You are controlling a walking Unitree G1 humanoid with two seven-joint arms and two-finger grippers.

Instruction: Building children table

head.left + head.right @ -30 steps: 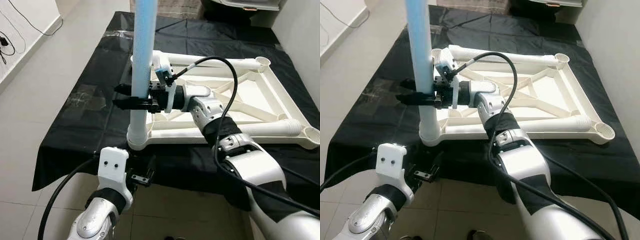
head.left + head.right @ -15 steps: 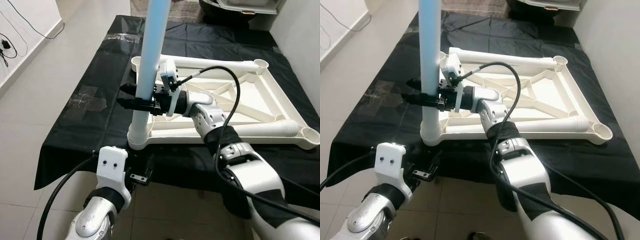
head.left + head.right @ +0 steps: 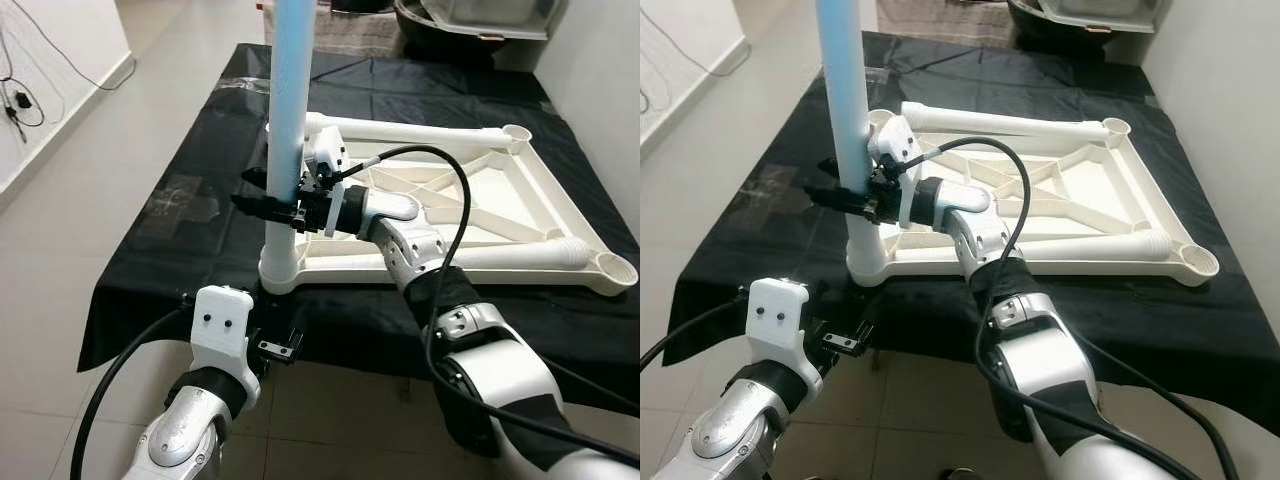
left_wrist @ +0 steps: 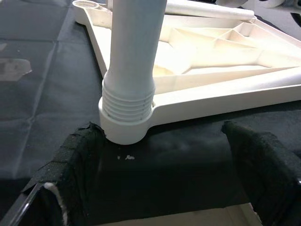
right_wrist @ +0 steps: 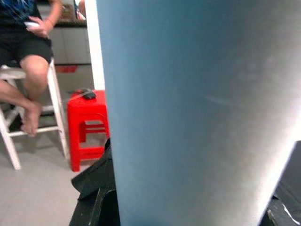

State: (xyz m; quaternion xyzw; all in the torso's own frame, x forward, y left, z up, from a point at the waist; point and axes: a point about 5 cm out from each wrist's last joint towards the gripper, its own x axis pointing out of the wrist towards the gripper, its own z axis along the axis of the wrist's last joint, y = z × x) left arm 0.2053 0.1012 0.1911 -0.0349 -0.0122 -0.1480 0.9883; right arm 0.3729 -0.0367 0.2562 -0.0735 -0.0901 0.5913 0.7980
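A white children's table top [image 3: 420,132] lies upside down on a black sheet. A pale blue leg [image 3: 290,90] stands upright in its near left corner socket [image 3: 283,272]. My right gripper [image 3: 255,190] is shut on the leg a little above the socket, one black finger on each side. The leg's surface [image 5: 197,117] is right in front of the right wrist camera. My left gripper [image 3: 275,345] hangs low at the sheet's front edge, just before the socket [image 4: 124,125]. It is open, with both fingers [image 4: 75,165] wide apart and nothing between them.
The black sheet [image 3: 190,240] covers a low platform with tiled floor around it. Open sockets [image 3: 517,132] mark the far right and near right [image 3: 615,267] corners. A person [image 5: 28,52] sits on a white stool beside a red stool [image 5: 87,127]. A cable [image 3: 20,95] lies at the left wall.
The camera has shifted a little. The leg leaned slightly half a second ago and now stands straighter in the socket. My right gripper keeps its hold; the left gripper stays low.
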